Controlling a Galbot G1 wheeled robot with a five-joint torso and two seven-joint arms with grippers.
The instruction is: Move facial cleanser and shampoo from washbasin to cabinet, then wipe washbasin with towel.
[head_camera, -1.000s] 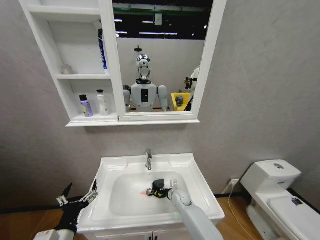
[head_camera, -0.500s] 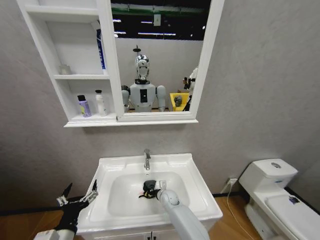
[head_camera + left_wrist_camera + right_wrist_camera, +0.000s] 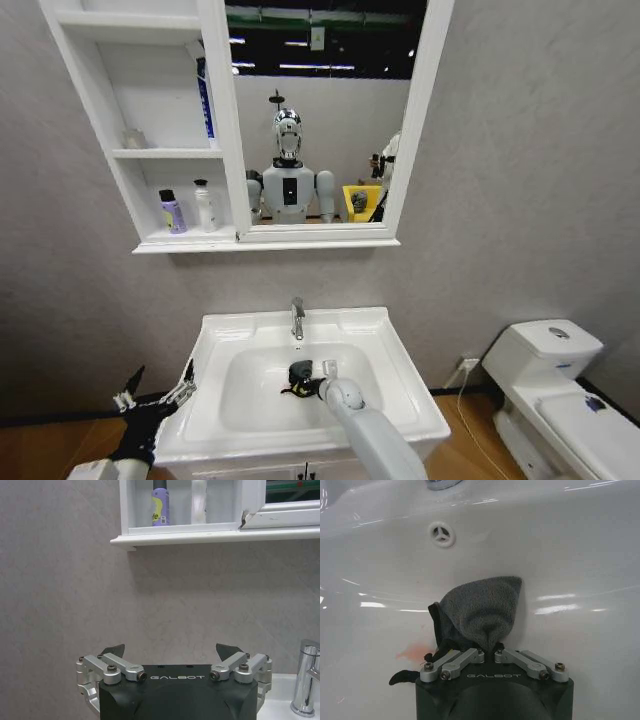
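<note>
My right gripper point(image 3: 490, 652) is down in the bowl of the white washbasin point(image 3: 390, 400), shut on the dark grey towel point(image 3: 485, 607). The towel point(image 3: 297, 377) is on the bowl's floor in front of the chrome tap point(image 3: 297, 318). My left gripper point(image 3: 155, 393) hangs open beside the basin's left edge, holding nothing; its fingers point(image 3: 114, 651) are spread wide. A purple bottle point(image 3: 172, 212) and a white bottle point(image 3: 205, 206) stand on the lowest shelf of the cabinet point(image 3: 120, 100). I cannot tell which is the facial cleanser and which the shampoo.
A blue tube point(image 3: 204, 95) leans on the middle shelf beside the mirror point(image 3: 320, 130). An overflow hole point(image 3: 441, 532) and a reddish smear point(image 3: 415, 651) mark the bowl near the towel. A white toilet point(image 3: 560, 390) stands at the right. Grey wall lies behind.
My right gripper has slid the towel a little to the left across the bowl, towards the reddish smear. The left arm has not moved. The camera shifted slightly.
</note>
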